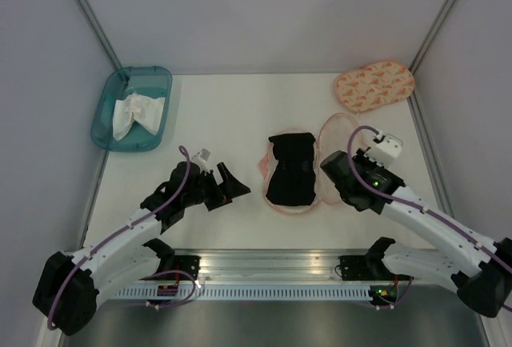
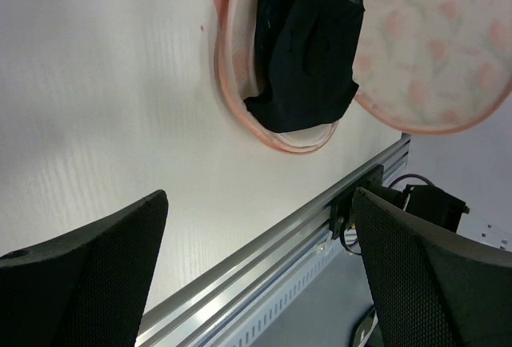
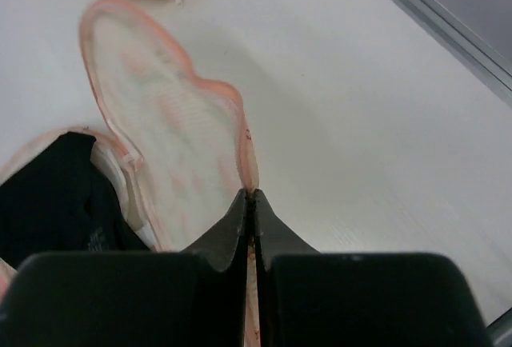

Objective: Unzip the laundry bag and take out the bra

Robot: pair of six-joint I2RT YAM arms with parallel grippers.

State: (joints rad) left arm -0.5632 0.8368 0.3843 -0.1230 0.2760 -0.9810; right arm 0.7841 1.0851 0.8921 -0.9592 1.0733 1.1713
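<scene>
White table [image 1: 216, 107], grey walls. Laundry bag [image 1: 334, 129]: centre, unzipped, top flap folded open to the right. Bra [image 1: 290, 169]: black, lying in the open bag. Teal tray [image 1: 108, 111]: far left, holds white cloth [image 1: 136, 113]. Second printed pouch [image 1: 374, 85]: far right corner. Right gripper [image 3: 250, 195]: pinching the flap's edge. Left gripper [image 2: 258, 203]: spread, left of the bag, apart.

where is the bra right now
In the top view the bra lies inside the opened laundry bag near the middle of the table. The open left tool is to its left, and the right tool pinches the bag's flap on its right.
</scene>
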